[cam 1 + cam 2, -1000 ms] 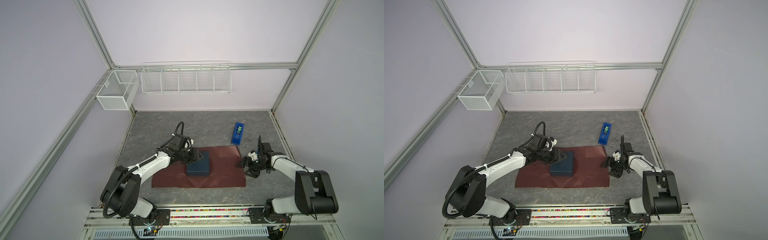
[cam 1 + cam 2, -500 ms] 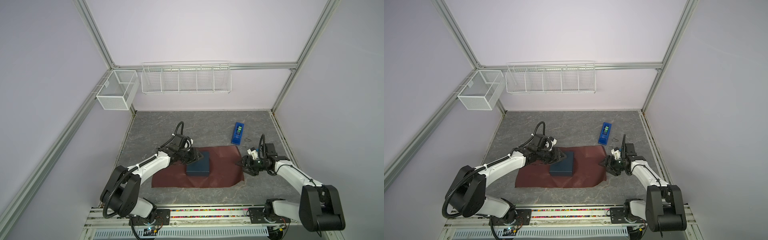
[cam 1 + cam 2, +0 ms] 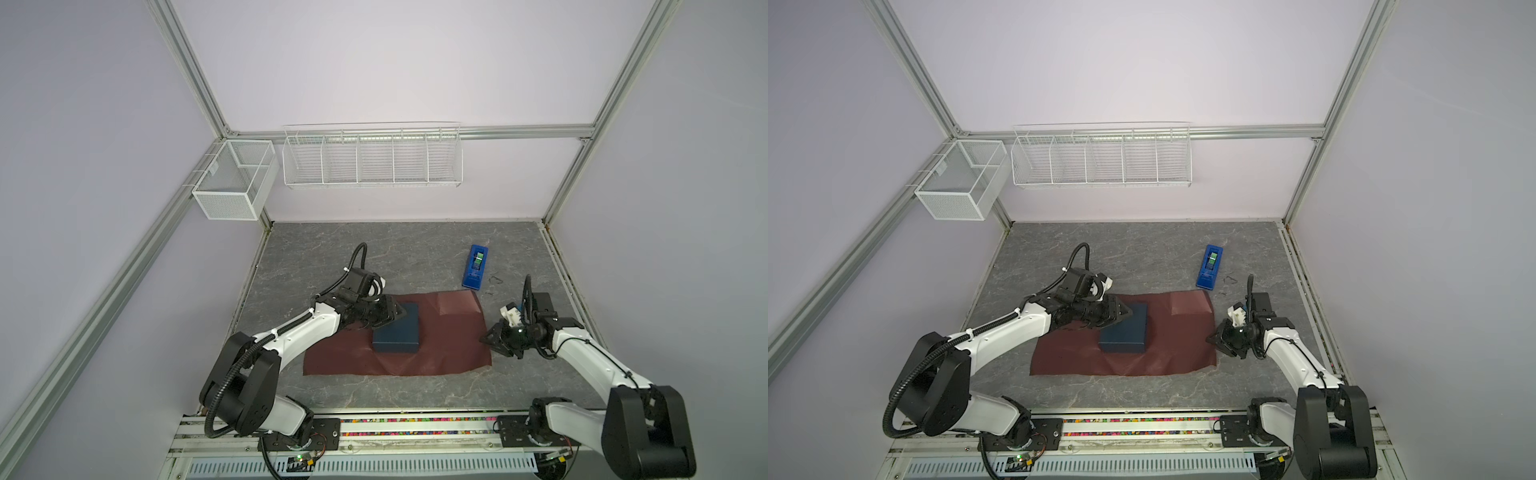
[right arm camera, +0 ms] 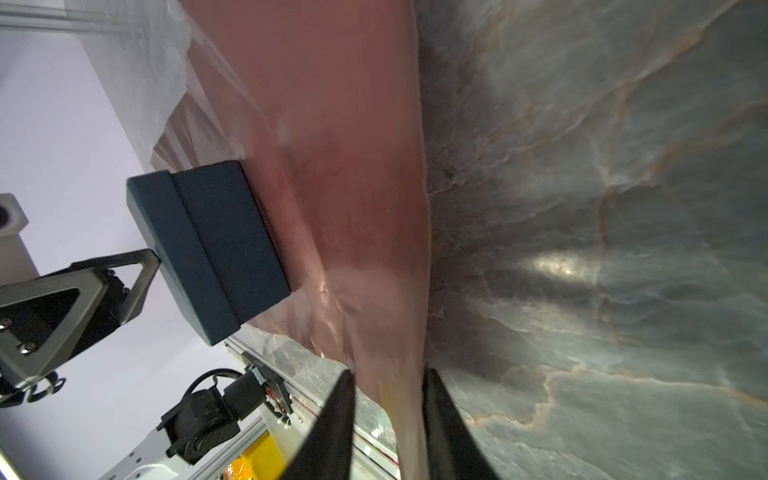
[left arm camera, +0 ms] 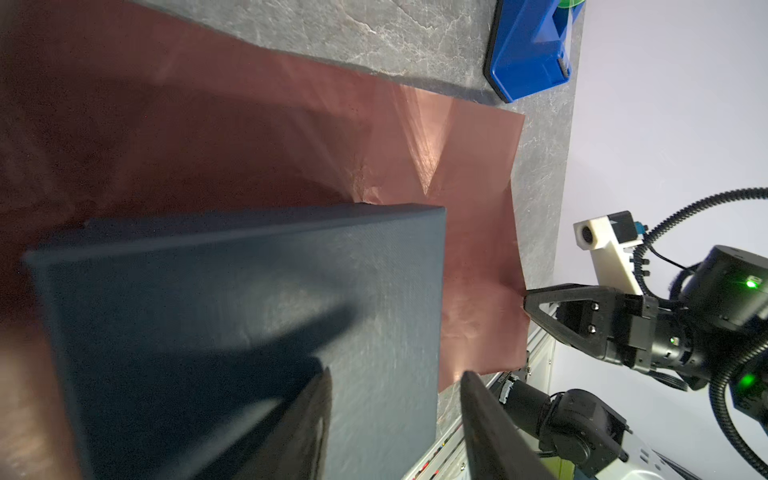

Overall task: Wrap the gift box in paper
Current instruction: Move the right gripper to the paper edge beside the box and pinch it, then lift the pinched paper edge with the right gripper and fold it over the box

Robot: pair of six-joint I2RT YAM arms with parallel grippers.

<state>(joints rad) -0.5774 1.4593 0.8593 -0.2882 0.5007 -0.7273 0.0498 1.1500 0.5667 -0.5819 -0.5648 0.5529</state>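
Left of the gift box (image 3: 397, 334), your left gripper (image 3: 395, 314) keeps its jaws apart, one fingertip against the lid. I judge it pins the box so the sheet cannot drag it. The paper (image 3: 451, 345) lies under the box and spreads out on both sides. Right of the box, your right gripper (image 3: 487, 337) meets the paper's edge. Both top views hide that contact. The right wrist view shows the edge passing between narrowly parted jaws, not visibly pinched.
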